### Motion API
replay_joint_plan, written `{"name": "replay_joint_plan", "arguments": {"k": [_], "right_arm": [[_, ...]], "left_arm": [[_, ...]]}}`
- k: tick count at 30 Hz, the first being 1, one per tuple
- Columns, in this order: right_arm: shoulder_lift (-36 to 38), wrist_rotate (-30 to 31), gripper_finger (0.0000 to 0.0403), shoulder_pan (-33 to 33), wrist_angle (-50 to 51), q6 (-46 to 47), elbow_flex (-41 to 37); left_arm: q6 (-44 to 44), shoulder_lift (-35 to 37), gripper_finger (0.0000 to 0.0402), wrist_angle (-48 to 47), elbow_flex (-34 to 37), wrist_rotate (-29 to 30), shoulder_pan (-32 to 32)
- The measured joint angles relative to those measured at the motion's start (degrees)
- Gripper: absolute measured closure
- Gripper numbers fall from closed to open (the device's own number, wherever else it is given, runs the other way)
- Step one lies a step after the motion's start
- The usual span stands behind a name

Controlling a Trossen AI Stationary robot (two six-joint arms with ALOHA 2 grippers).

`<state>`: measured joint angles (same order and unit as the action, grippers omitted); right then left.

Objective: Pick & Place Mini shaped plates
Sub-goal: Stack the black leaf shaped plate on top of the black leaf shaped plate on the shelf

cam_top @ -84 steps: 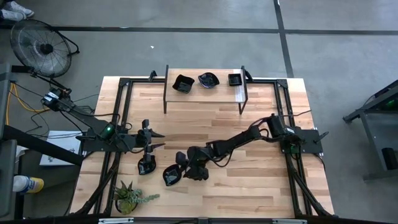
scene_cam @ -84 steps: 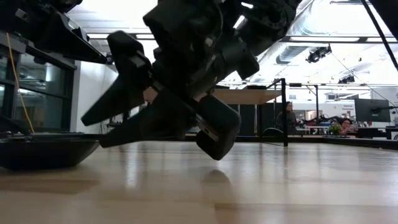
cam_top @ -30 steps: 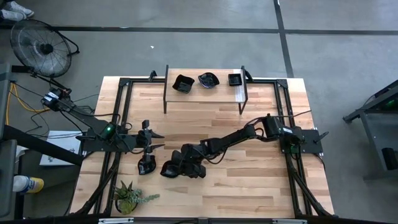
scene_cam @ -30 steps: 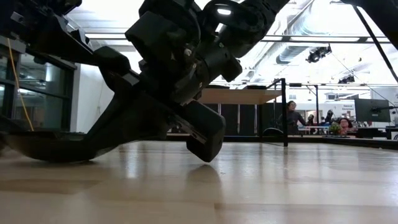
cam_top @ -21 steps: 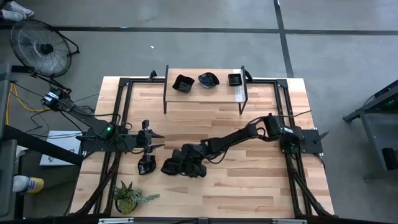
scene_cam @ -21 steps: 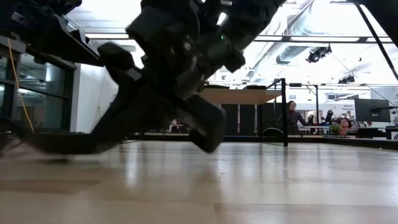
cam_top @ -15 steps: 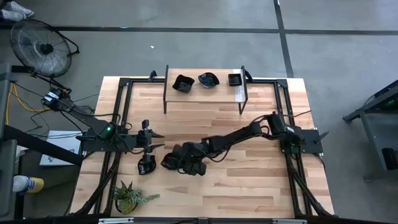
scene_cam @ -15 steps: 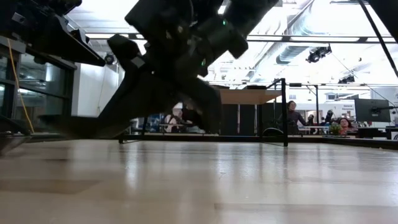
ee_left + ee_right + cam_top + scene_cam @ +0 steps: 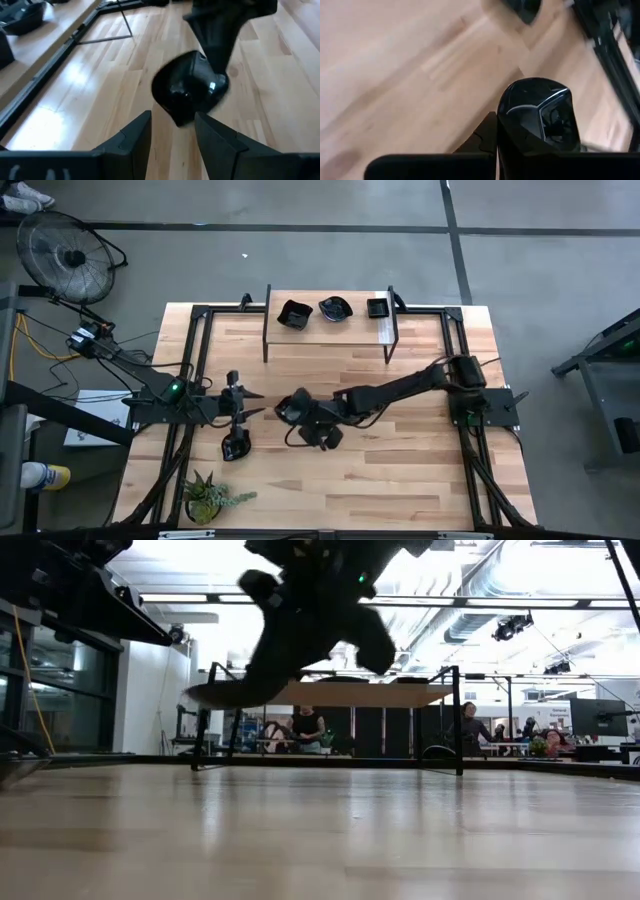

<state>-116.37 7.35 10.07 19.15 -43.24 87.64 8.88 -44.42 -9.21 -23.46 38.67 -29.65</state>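
Note:
My right gripper (image 9: 300, 418) is shut on one glossy black mini shaped plate (image 9: 289, 408), above the table's middle left. In the low view the plate (image 9: 235, 692) hangs well above the wood. It also shows in the left wrist view (image 9: 190, 92) and the right wrist view (image 9: 540, 115). My left gripper (image 9: 254, 405) stands open just left of it, with nothing between its fingers (image 9: 132, 142). A second plate (image 9: 237, 446) rests on the table near the left gripper. Three more plates (image 9: 335, 308) sit on the far shelf. My right gripper pinches the plate at its rim (image 9: 217, 85) between its two fingers. It comes slanting down from the table's right side. The plate is lifted clear of the table and tilted, sticking out beyond the fingertips toward the left gripper.
A low wooden shelf on black legs (image 9: 390, 330) stands at the table's far edge. A small potted plant (image 9: 210, 498) sits at the near left corner. Bare wood (image 9: 400, 470) lies near and right of the arms. People sit in the room behind (image 9: 465, 730).
My right gripper has risen and gone toward the table's far edge, turning at the wrist, now shut on the plate. The plate, low on the table a second ago, is now lifted clear and tilted.

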Motion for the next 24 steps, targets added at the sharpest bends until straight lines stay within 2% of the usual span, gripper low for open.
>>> {"name": "replay_joint_plan", "arguments": {"k": [8, 12, 24], "right_arm": [[7.2, 5.68, 0.0403, -5.36, 12.0, 5.63, 0.0], [10.78, 6.03, 0.0403, -9.63, 15.73, 5.8, -0.04], [19.64, 5.92, 0.0403, -21.3, 18.27, 1.2, -0.04]], "left_arm": [[-0.6, 0.0, 0.0254, -0.06, 0.0, 1.59, 0.0], [-1.13, 0.0, 0.0254, -0.15, 0.0, 1.88, 0.0], [-1.13, -0.13, 0.0254, -0.89, 0.0, 2.5, 0.0]]}}
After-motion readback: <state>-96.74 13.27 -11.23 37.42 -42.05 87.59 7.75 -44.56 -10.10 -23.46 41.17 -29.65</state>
